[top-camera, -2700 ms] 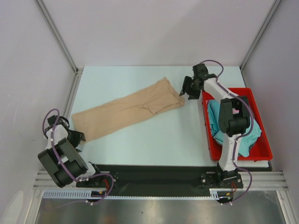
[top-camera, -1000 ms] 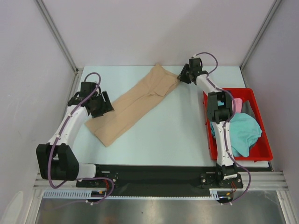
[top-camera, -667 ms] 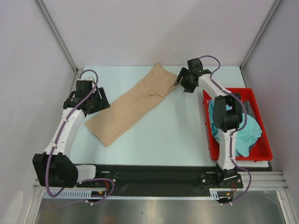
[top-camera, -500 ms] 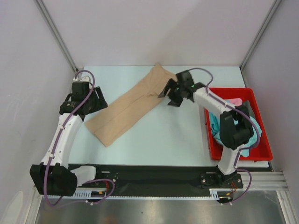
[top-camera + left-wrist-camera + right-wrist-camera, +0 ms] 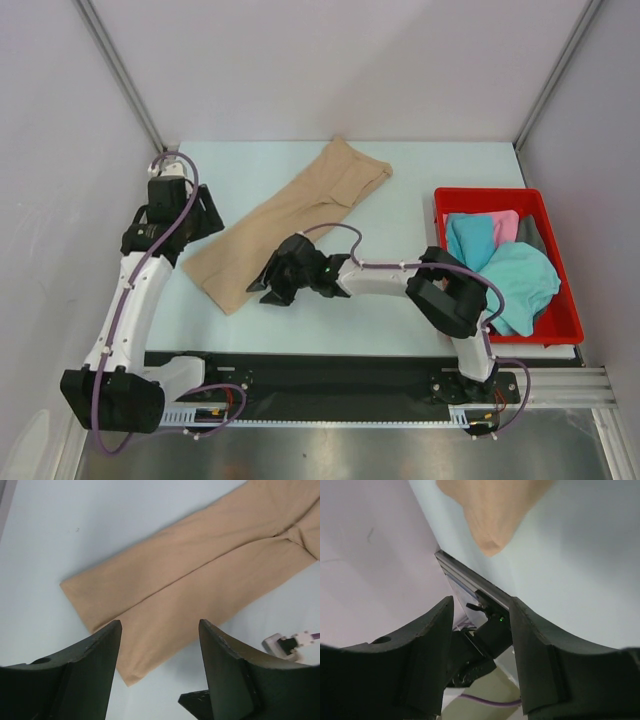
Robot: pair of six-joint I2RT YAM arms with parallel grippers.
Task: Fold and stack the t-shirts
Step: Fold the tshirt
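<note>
the task looks barely past its first fold. the tan t-shirt [image 5: 290,225] lies on the desk [image 5: 400,230] as one long narrow strip, apparently doubled lengthwise. it runs on a slant from about 8 o'clock near the left arm up to about 12 o'clock at the far edge, where a sleeve flap shows on top. it is not yet a compact packet; my guess is that it needs crosswise folds to shorten it. the left pincer [image 5: 159,627] hangs at about 9 o'clock over the strip's near end, jaws spread wide and nothing between them. the right arm reaches low across the desk, so the right pincer [image 5: 481,605] sits at about 7 o'clock just beside the strip's near corner. it too is released and empty, with the cloth's tip showing ahead of its fingers. whether either pincer touches the cloth i cannot tell. the other shirts are untouched as far as the pictures show: teal t-shirts [image 5: 515,275] and a pink t-shirt [image 5: 503,225] lie crumpled in the red bin [image 5: 487,192] at 3 o'clock, well apart from the tan one. so no shirt is finished, no stack is begun, and most of the job remains.
</note>
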